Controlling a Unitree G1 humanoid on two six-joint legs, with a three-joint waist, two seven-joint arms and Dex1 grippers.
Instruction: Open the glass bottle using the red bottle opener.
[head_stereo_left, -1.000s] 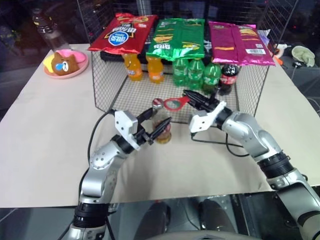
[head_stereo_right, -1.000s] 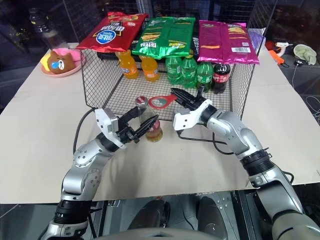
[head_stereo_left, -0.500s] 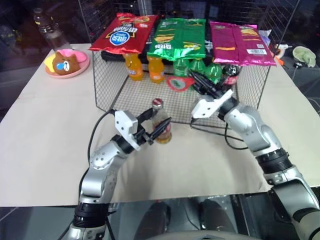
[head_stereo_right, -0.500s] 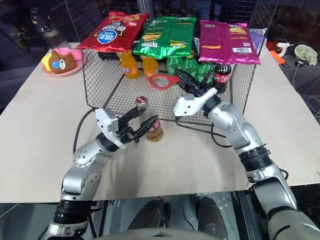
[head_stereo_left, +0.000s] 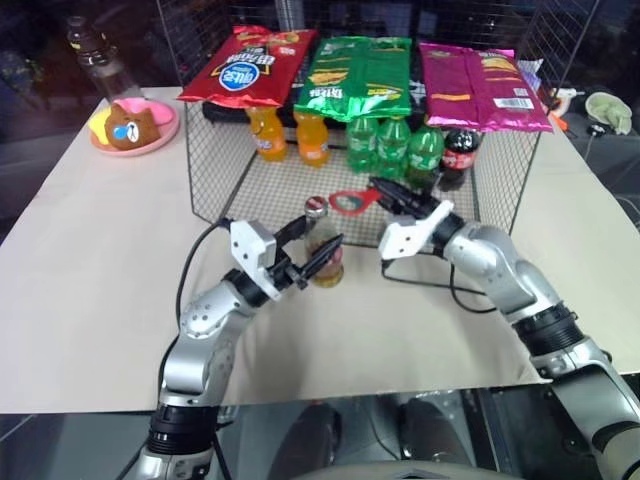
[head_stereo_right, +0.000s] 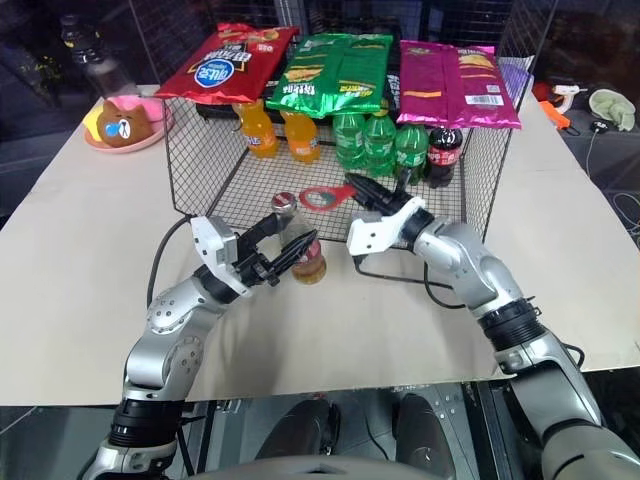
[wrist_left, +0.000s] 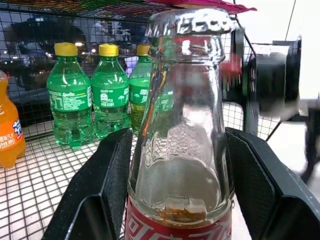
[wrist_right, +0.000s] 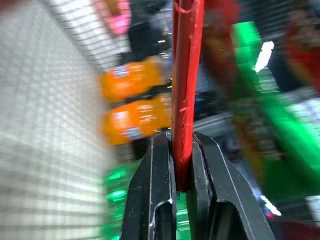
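Left jaws (head_stereo_left: 318, 254) hold glass bottle (head_stereo_left: 322, 250), label half hidden | right jaws (head_stereo_left: 385, 192) clamp red bottle opener (head_stereo_left: 351, 202)

glass bottle (head_stereo_left: 323, 250) before wire basket (head_stereo_left: 215, 175), red bottle opener (head_stereo_left: 350, 202) just right

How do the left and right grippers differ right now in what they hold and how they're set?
The left gripper clasps the glass bottle with its fingers spread wide around the body; the right gripper is pinched shut on the thin red bottle opener. The left gripper keeps the bottle upright on the table, while the right gripper holds the opener in the air, loop head beside the cap. Both hold a task item.
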